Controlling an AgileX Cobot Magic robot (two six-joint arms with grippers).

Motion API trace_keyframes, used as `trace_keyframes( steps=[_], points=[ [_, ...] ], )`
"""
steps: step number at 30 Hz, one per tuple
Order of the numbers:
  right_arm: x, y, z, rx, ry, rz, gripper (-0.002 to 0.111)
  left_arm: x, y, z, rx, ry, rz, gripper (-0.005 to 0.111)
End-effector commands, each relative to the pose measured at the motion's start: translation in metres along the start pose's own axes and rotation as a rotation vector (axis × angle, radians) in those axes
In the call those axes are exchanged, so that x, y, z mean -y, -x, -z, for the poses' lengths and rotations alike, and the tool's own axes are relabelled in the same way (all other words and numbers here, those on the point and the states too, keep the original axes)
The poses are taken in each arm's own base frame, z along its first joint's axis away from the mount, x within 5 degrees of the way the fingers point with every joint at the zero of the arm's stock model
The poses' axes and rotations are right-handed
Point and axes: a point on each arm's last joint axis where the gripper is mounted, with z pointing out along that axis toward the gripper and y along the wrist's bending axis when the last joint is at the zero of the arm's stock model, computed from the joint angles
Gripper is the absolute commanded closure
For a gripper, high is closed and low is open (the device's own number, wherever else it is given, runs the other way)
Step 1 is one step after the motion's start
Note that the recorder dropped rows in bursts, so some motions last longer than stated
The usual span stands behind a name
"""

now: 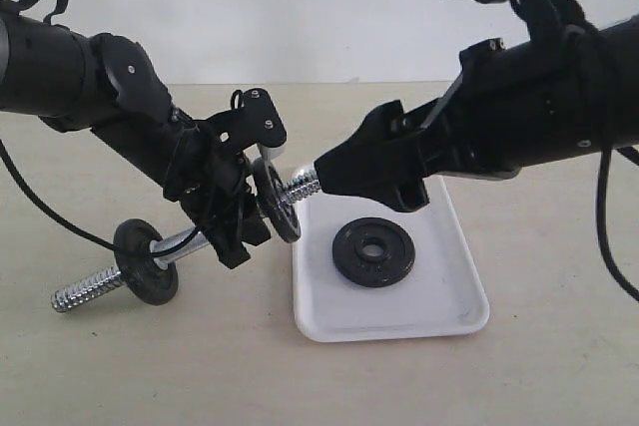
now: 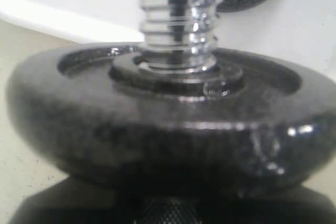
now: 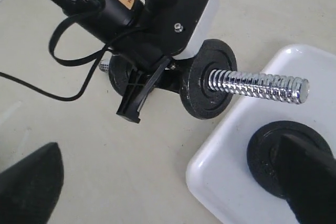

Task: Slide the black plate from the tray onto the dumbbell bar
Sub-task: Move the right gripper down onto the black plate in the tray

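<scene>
**Q:** Position of the black plate (image 1: 349, 249)?
**A:** Flat in the tray (image 1: 459, 296), near centre; at 5 o'clock from the raised threaded tip of the dumbbell bar (image 1: 90, 291), apart from it.

**Q:** Left gripper (image 1: 240, 221)?
**A:** Clamped on the bar's middle, between the two mounted discs (image 1: 150, 261); bar tilted, tip toward 2 o'clock.

**Q:** Right gripper (image 1: 365, 185)?
**A:** Fingers spread wide, empty; at 12 o'clock from the plate, near the bar tip.

The pale beige table (image 1: 150, 376) carries a white tray (image 1: 449, 286) right of the middle (rounded corners, shallow rim); at the near left the slanting dumbbell bar (image 1: 85, 291) seems to touch down with its low end
</scene>
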Motion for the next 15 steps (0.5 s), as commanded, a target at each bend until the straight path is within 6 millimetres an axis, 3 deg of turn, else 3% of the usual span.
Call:
trace_keyframes(
  steps=[1, 8, 15],
  points=[
    [0.008, -0.001, -0.007, -0.017, -0.073, -0.072, 0.003, -0.006, 0.016, 0.023, 0.091, 0.076, 0.01, 0.102],
    [0.029, -0.018, -0.018, -0.176, -0.247, -0.113, 0.003, -0.006, 0.016, 0.023, 0.091, 0.076, 0.01, 0.102],
    [0.028, -0.029, -0.045, -0.254, -0.246, -0.106, 0.003, -0.006, 0.016, 0.023, 0.092, 0.078, 0.01, 0.102]
  ],
)
